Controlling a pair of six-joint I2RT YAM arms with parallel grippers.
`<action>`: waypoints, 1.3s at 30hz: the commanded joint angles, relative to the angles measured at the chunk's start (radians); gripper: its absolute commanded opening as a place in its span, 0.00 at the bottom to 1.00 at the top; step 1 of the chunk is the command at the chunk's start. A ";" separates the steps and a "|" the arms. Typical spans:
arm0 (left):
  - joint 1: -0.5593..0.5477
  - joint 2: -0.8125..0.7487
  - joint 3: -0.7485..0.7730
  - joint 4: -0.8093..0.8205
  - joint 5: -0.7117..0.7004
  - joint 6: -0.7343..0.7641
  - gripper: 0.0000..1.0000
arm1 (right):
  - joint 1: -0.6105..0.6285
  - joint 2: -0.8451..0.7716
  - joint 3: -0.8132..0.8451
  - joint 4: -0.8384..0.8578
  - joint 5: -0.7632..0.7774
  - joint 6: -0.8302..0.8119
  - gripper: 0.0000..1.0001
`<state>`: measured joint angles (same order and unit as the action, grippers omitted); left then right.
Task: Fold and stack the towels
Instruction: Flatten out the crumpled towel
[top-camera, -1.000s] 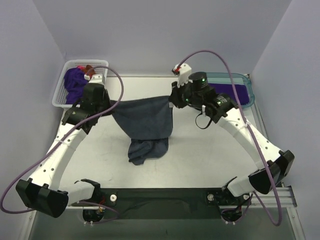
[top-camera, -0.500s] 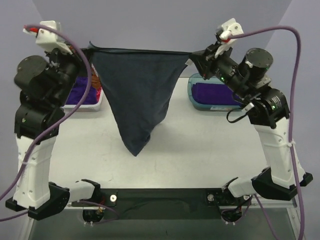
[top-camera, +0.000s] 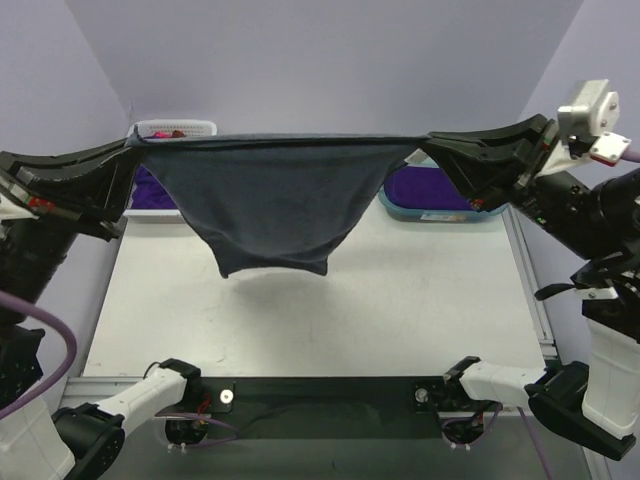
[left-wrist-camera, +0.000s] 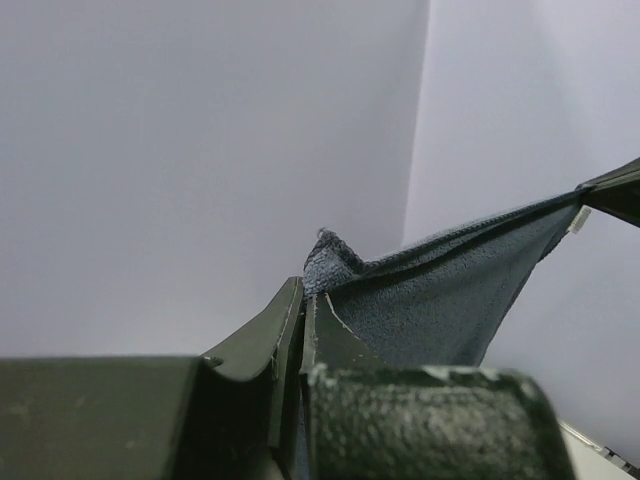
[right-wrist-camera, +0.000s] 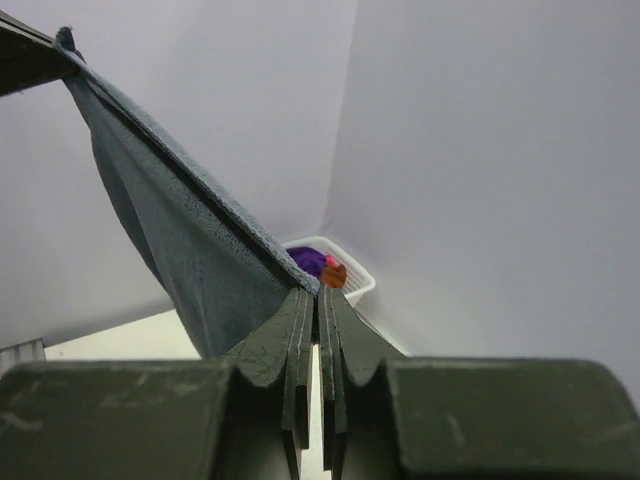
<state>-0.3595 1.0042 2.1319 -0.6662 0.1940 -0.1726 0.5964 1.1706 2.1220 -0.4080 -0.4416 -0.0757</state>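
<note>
Change vs. half a second ago: both arms stand farther apart, toward the left and right edges of the top view. The slate-grey towel (top-camera: 270, 215) hung as a deep triangle with its point low in mid-frame. It is now pulled wide and shallow, with its top edge taut and nearly level across the upper third of the frame. One second ago its lower part lay bunched on the table (top-camera: 420, 300). Now all of it hangs clear of the surface, with a shadow under it.

Towel vs. pincers: the towel spans from one gripper to the other.
- The left gripper (top-camera: 132, 152) is clamped on the upper-left corner. In the left wrist view the fingers (left-wrist-camera: 290, 320) are pressed close together, with a tuft of the corner (left-wrist-camera: 325, 262) poking out above them. The cloth (left-wrist-camera: 450, 300) runs off to the right of that frame.
- The right gripper (top-camera: 425, 150) is clamped on the upper-right corner. In the right wrist view its jaws are nearly closed on the hem at (right-wrist-camera: 318, 295). The cloth (right-wrist-camera: 170, 230) rises to the upper left of that frame.

Smaller items:
- The white basket (top-camera: 180, 127) sits at the table's far left, behind the stretched edge. It holds a purple towel (top-camera: 150, 190) and a rust-red cloth (right-wrist-camera: 333, 272).
- The teal tub (top-camera: 440, 213) sits at the far right, below the right gripper. It holds a second purple towel (top-camera: 425, 185).
</note>
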 joint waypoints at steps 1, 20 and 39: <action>0.024 -0.018 0.065 0.071 -0.130 0.021 0.00 | -0.029 -0.045 0.081 0.028 0.112 -0.010 0.00; 0.066 0.692 -0.188 0.086 -0.559 -0.068 0.06 | -0.283 0.562 -0.099 0.206 0.245 -0.022 0.00; 0.139 1.346 0.228 0.063 -0.570 -0.163 0.95 | -0.319 0.970 -0.077 0.402 0.294 0.073 0.61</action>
<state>-0.2173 2.4882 2.3512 -0.6281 -0.3603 -0.3225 0.2684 2.3363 2.1185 -0.0704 -0.1619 -0.0414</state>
